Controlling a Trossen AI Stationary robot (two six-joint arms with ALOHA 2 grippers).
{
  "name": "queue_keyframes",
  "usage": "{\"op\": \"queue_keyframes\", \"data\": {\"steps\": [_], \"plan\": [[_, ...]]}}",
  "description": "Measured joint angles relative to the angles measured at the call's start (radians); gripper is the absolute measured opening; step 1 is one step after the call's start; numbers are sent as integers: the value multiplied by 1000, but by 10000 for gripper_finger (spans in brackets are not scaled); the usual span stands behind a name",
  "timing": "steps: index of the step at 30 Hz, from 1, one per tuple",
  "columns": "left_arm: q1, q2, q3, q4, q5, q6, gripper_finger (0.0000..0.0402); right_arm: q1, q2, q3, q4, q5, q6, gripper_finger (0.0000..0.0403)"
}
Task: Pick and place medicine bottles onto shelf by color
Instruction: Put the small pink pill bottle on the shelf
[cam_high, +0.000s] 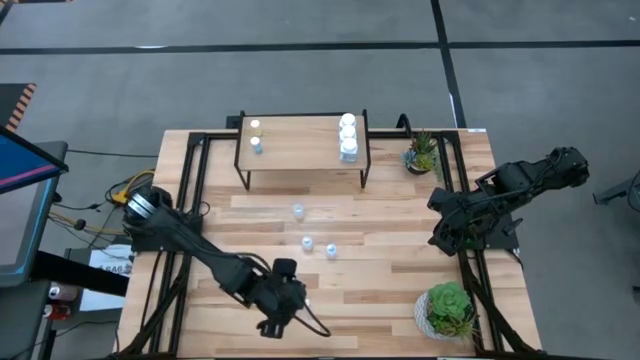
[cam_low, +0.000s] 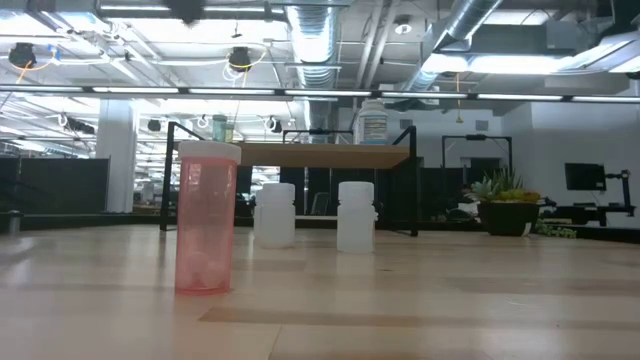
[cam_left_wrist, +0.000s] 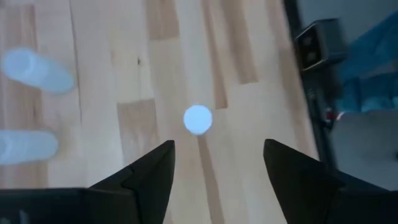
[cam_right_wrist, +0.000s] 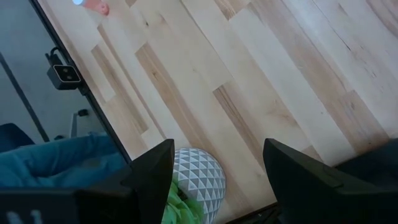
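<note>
Left end effector (cam_high: 272, 325) open above a white-capped bottle (cam_left_wrist: 198, 119) near the surface's (cam_high: 380, 290) front edge. Right end effector (cam_high: 443, 238) open, idle at right. Five bottles on shelf (cam_high: 300, 140), three mid-surface.

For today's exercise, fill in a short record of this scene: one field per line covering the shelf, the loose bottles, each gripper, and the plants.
shelf: light-wood board on black legs at the table's far side
bottles on shelf: two at the left end, a white group at the right end
loose bottles: four on the tabletop in front of the shelf
left gripper: near front edge, fingers open, above a pale round cap
right gripper: at the table's right edge, fingers open, holding nothing
plants: two pots on the right side
</note>
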Motion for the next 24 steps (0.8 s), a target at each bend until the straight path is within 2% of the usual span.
{"op": "queue_keyframes", "data": {"steps": [4,9,24], "plan": [[4,70,0,10,2,-63,229,0,0,0,-1,0,0,270],[17,96,1,25,49,-152,228,0,0,0,-1,0,-1,270],[17,192,1,33,37,-132,261,0,0,0,0,0,-45,270]]}}
